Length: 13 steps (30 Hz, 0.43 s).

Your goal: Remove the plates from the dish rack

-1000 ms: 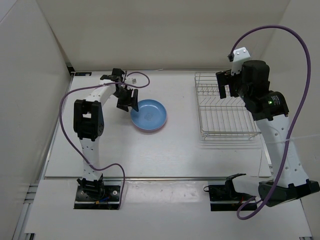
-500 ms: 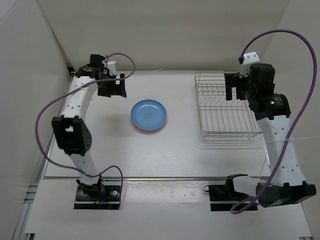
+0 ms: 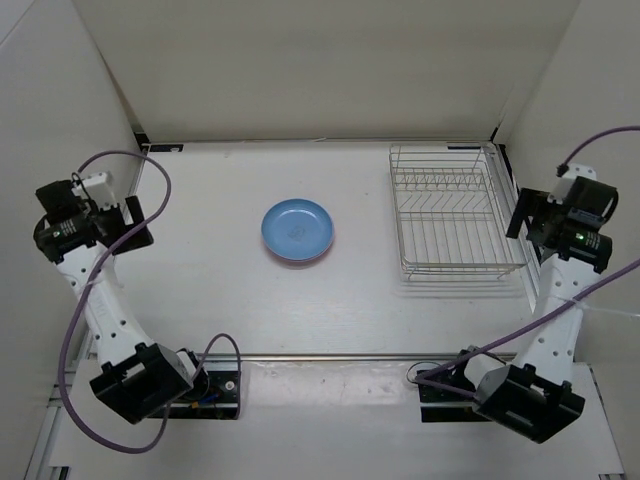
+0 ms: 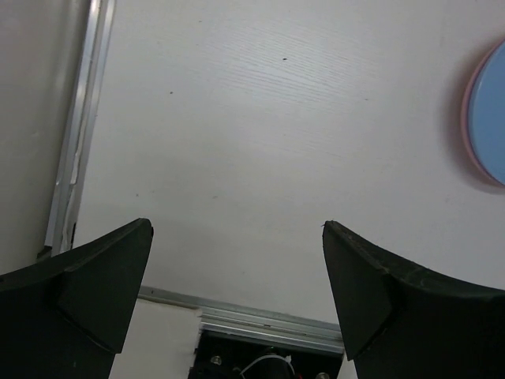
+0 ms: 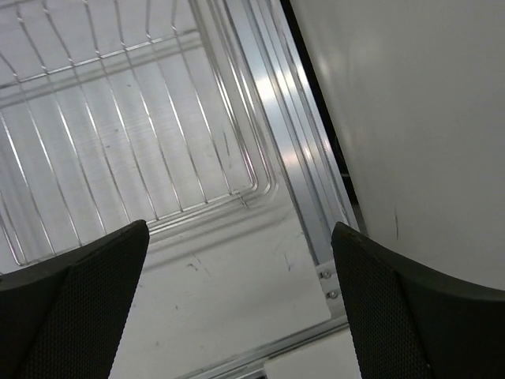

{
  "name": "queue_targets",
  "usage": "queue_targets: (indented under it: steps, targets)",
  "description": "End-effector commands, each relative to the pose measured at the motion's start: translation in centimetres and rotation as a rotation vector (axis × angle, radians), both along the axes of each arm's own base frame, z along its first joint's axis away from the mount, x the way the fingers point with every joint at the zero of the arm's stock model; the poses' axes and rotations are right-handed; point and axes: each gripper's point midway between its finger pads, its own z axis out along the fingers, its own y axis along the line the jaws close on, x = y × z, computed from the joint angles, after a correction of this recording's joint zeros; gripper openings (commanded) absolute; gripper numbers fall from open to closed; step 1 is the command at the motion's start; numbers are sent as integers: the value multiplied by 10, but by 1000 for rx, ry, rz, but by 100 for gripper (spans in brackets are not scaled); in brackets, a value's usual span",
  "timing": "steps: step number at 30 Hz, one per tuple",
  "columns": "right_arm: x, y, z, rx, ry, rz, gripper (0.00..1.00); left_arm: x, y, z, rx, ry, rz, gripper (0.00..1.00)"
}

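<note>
The light blue plate point(image 3: 298, 228) lies flat on the table, stacked on the pink plate, whose rim point(image 3: 292, 259) shows under its near edge. Both show at the right edge of the left wrist view, blue point(image 4: 491, 118) on pink point(image 4: 466, 118). The silver wire dish rack point(image 3: 452, 210) stands at the right with no plates in it; its bars show in the right wrist view point(image 5: 118, 134). My left gripper point(image 3: 135, 222) is open and empty at the far left, well away from the plates. My right gripper point(image 3: 518, 212) is open and empty beside the rack's right side.
White walls close in the table at the back and on both sides. A metal rail point(image 3: 330, 355) runs along the table's near edge, with both arm bases point(image 3: 195, 385) below it. The right wall point(image 5: 410, 118) is close to my right gripper.
My left arm has swung away from the plates to the far left edge. My right arm has drawn back from over the rack to its right side. The plates and rack have not moved.
</note>
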Motion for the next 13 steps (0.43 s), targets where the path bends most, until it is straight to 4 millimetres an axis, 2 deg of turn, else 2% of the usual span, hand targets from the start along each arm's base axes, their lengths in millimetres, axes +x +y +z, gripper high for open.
queue_targets:
  steps: [1,3,6,13]
  targets:
    - [-9,-9,3,50,-71,13,100,-24,4,14,40,-59,-30,100]
    - [-15,-15,-7,81,-55,-3,100,-33,6,12,28,-52,-17,100]
    - [-20,-16,-9,92,-52,-3,100,-39,11,12,8,-63,-7,100]
    - [-25,-12,0,97,-69,1,100,-40,16,5,-25,-68,3,100]
